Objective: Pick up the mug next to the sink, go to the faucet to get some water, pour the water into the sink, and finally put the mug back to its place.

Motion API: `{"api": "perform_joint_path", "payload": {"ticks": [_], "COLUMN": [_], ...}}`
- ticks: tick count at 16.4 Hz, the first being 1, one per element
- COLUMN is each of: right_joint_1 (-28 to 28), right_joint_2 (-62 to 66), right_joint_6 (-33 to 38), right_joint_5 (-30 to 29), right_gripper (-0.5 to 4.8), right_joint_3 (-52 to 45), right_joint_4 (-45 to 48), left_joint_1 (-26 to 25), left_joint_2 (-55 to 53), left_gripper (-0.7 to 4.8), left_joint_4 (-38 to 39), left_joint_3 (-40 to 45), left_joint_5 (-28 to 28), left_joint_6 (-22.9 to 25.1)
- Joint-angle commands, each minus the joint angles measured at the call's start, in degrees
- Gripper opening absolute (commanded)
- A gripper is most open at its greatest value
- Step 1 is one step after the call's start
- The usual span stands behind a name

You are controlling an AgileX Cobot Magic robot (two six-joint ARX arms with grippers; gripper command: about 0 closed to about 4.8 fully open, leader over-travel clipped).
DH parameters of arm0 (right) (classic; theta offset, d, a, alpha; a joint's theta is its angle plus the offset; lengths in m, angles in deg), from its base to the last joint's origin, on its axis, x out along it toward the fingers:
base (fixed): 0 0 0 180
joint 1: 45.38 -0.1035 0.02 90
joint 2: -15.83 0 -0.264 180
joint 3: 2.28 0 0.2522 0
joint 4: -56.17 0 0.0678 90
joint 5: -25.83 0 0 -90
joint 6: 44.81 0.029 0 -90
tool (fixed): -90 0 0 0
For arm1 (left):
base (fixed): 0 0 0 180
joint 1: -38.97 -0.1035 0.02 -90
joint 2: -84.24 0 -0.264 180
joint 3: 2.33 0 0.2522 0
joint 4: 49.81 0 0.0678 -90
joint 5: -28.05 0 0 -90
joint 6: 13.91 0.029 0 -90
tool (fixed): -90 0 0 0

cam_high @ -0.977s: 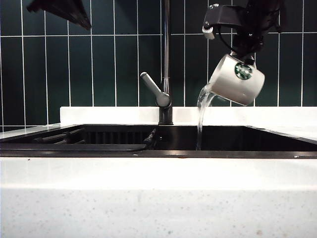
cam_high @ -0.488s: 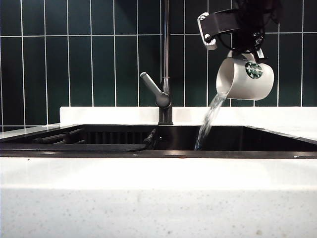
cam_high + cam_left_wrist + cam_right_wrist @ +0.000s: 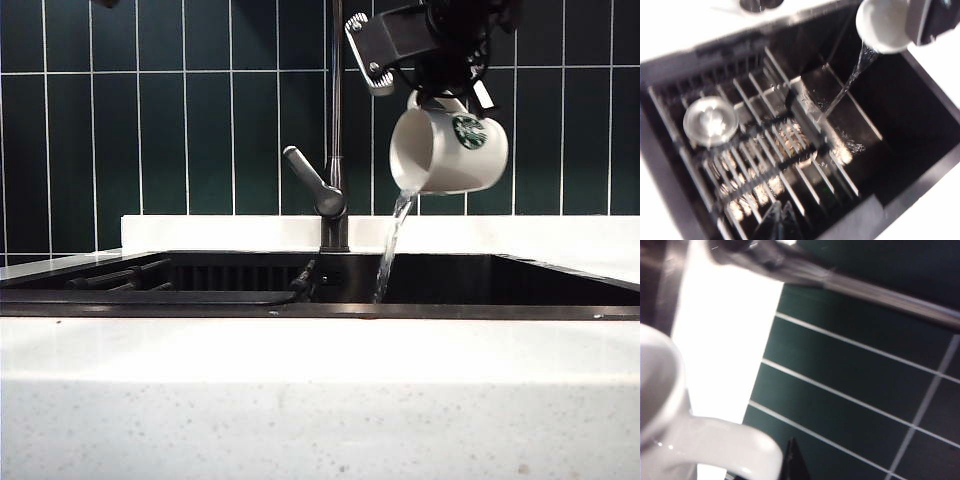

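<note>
Two grippers: one over the basin holding the mug, one high above the rack side.
Backsplash (image 3: 180,130): dark green tiles with pale grout, behind everything.
Counter (image 3: 320,400): white speckled stone, below and in front of the right gripper.
Sink (image 3: 320,309): dark basin with a metallic rim, directly under the right gripper; a ribbed rack (image 3: 775,150) and a round shiny drain (image 3: 710,121) lie in it beneath the left wrist camera.
Faucet (image 3: 336,120): slim dark pipe just beside the right gripper, its grey lever (image 3: 310,180) angled out lower down.
Right gripper (image 3: 448,85): closed on the mug's handle from above, near the top of the exterior view.
Mug (image 3: 448,150): white, green siren logo facing the camera, hanging just under the right gripper, tipped on its side with its mouth toward the faucet.
Water (image 3: 390,245): thin stream falling from the mug's lower lip into the sink.
Left gripper (image 3: 779,222): dark fingertips pressed together, holding nothing, over the rack, well apart from the mug.
</note>
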Motion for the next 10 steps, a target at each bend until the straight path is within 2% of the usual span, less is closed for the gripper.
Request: {"api": "perform_joint_path", "payload": {"ticks": [1,4,6,7,10], "right_joint_1": [-0.48,-0.79,-0.81,-0.59,2.08], "right_joint_2": [-1.03,-1.07,-1.07,-1.05,-1.01], "right_joint_6": [-1.64,-1.55,3.63,12.44,39.15], "right_joint_5": [0.76,2.25,2.23,4.04,4.22], "right_gripper": [0.17,0.17,0.17,0.16,0.10], "right_joint_3": [0.76,0.76,0.76,0.74,0.63], "right_joint_4": [1.75,1.40,1.38,1.36,1.33], "left_joint_1": [0.07,0.07,0.07,0.07,0.07], "left_joint_2": [3.96,7.43,10.34,13.18,20.35], "left_gripper": [-0.06,-0.06,-0.06,-0.06,-0.06], "left_joint_4": [-0.66,-0.79,-0.79,-0.20,1.01], "left_joint_3": [1.88,1.90,2.05,2.14,4.07], "left_joint_5": [-3.34,-6.03,-7.17,-9.25,-11.74], "left_joint_6": [-0.04,-0.85,-1.27,-1.20,-1.22]}}
